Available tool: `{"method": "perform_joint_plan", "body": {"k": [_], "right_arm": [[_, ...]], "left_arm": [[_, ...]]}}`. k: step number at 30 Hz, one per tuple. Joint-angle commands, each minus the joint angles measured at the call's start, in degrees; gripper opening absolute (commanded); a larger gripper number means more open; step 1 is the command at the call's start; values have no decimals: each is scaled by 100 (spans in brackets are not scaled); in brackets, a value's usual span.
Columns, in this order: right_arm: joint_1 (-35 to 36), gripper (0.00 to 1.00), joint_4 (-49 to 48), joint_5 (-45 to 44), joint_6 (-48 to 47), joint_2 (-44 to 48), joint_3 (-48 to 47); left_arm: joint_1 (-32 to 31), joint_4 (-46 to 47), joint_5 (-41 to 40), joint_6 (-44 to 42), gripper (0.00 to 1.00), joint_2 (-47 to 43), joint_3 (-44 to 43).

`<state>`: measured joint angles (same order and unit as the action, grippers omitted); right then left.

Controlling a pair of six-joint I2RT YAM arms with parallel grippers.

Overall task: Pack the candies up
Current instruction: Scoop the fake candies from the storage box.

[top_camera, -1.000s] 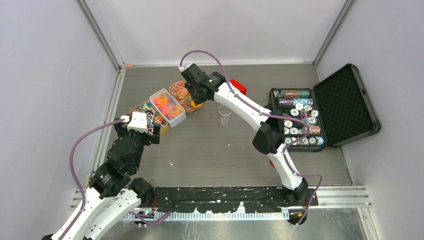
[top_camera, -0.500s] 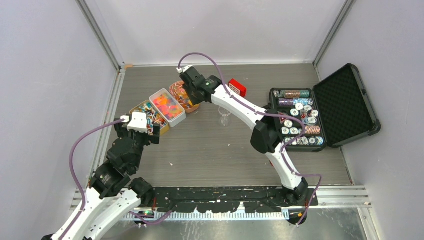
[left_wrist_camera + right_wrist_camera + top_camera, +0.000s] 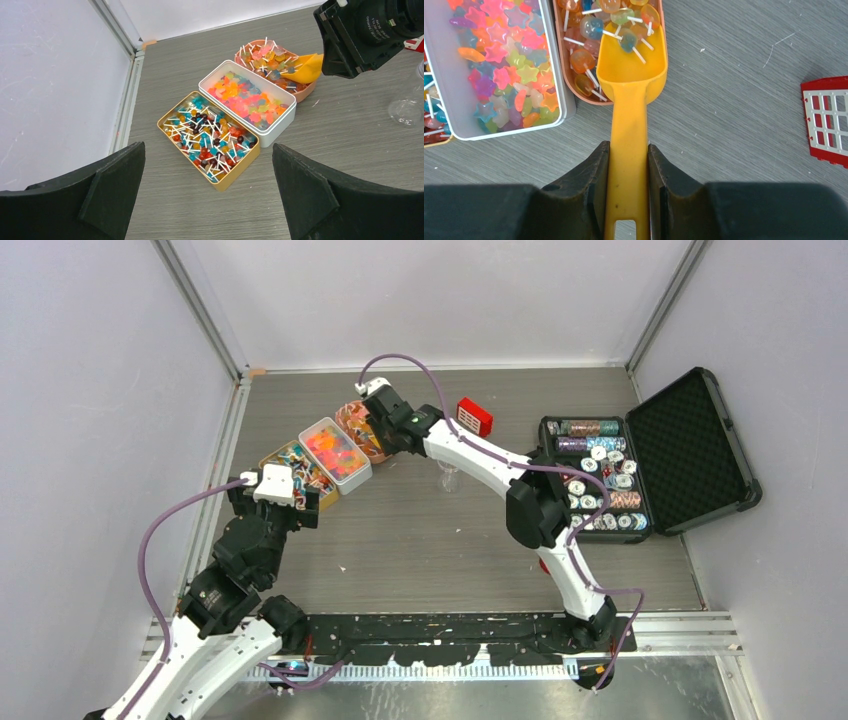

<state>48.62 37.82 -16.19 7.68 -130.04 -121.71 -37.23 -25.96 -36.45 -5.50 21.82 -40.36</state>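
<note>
Barely started: the right gripper [image 3: 628, 150] clamps the yellow plastic scoop [image 3: 631, 65] among little stick candies [image 3: 583, 59] in the pink oval tray [image 3: 301, 93], while the left gripper [image 3: 206, 147] gapes apart.

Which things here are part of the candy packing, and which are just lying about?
In use: candies, yellow scoop, right tool gripping it, probably the clear cup.
Lying about: red box, poker-chip case.

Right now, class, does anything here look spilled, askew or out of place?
Nothing is spilled: the candies sit inside their containers, the right gripper holding the yellow scoop in the pink dish. Only a thin white sliver lies loose on the table beside that dish, perhaps a stray stick.
</note>
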Motion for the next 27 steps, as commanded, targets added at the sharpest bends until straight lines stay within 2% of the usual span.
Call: {"method": "perform_joint_plan", "body": {"k": [1, 14, 27], "right_arm": [[22, 0, -530, 129, 55, 466, 459], [21, 0, -1527, 82, 34, 1153, 1870], [23, 0, -3242, 215, -60, 1893, 3459]], "left_arm": [[10, 292, -117, -68, 100, -53, 3], [13, 295, -160, -74, 100, -29, 10], [10, 327, -213, -101, 99, -39, 37]]}}
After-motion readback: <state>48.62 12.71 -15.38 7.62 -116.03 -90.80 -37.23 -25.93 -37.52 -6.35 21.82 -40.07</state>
